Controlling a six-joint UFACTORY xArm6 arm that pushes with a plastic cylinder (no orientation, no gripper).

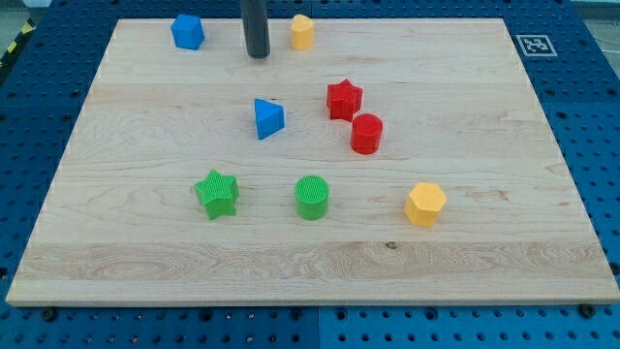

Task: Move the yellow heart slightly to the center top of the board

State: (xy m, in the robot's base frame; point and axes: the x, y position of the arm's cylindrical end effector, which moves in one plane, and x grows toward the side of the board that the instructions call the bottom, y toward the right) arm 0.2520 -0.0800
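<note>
While the yellow heart (302, 31) sits at the far edge of the table (542, 213), about at the centre, my tip (257, 55) rests just to its left, near but not touching. No pincer is fitted to this arm; it ends in a plain rod, so nothing is held and there is no opening to report.

Assessment of the step in hand: the heart already lies close to the top centre, so only a small correction rightward appears to be needed. My tip stands on the correct side for that push. It would do best to stay at the heart's left flank and then nudge it gently rightward. The stroke should be short and slow and aimed through the block's middle, since an off-centre contact would likely spin it or send it toward the far edge, which is very close.

Surroundings: a blue block (187, 31) lies at the far left, well apart. A blue triangular block (268, 118), a red star (344, 99) and a red cylinder (366, 133) occupy the middle. A green star (217, 193), a green cylinder (312, 197) and a yellow hexagonal block (425, 204) lie nearer. None obstructs the push, and the heart itself is presently almost at the destination spot.
</note>
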